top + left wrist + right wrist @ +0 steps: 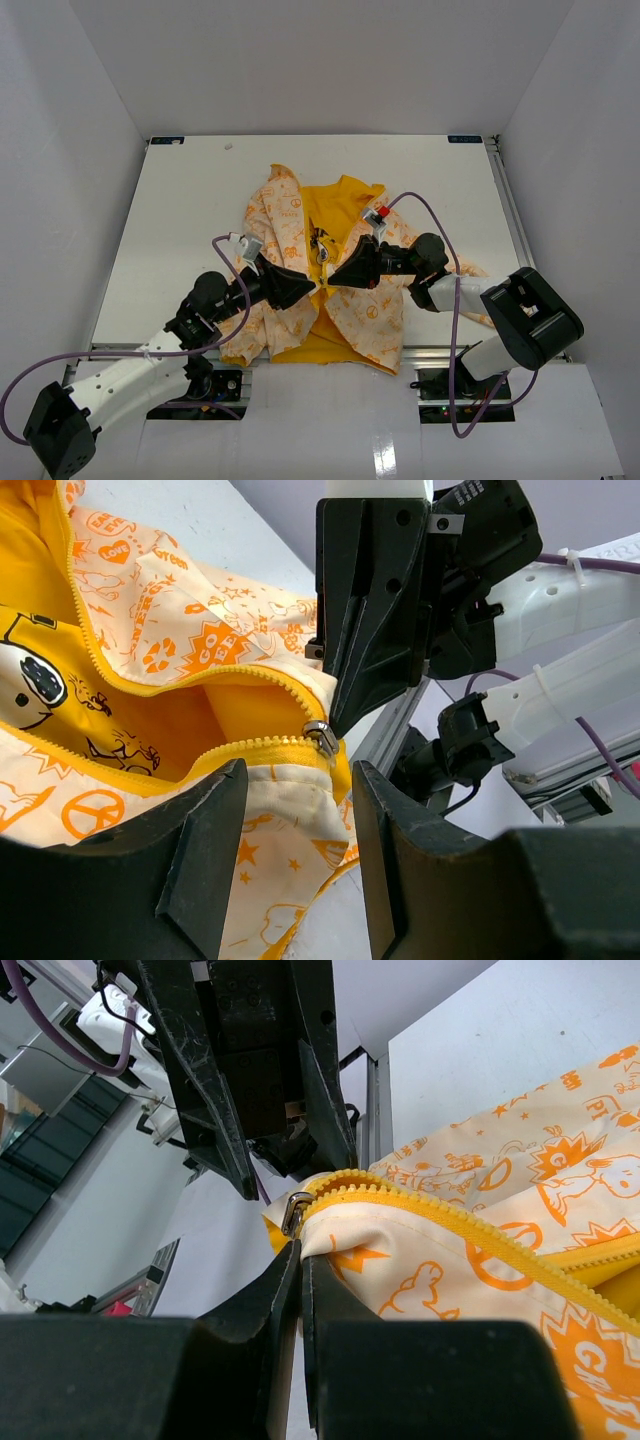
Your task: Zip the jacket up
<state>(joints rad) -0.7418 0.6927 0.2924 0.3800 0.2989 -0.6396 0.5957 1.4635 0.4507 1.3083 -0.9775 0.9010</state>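
- The white worktop (180, 200) carries the jacket (285, 215) about midway between its left and right edges. The collar points to the far edge and the hem lies close to the near edge. The front is spread open, showing yellow lining.
- The left gripper (297, 780) reaches in from the near-left. Its jaws stand about half open around the hem cloth just under the zipper's end and grip nothing.
- The right gripper (300, 1255) reaches in from the near-right. Its jaws are fully closed, with the tips against the hem edge right under the slider. Whether a fold of cloth is pinched there I cannot tell.
- The yellow zipper (265, 745) has its long axis running from near edge to far edge. The two rows of teeth meet at the hem and spread apart toward the collar.
- The metal slider (322, 735) sits at the hem end, between the two sets of jaws, and the right jaws are nearer to it. Closing the jacket looks to need a pull toward the far edge while the hem is held.
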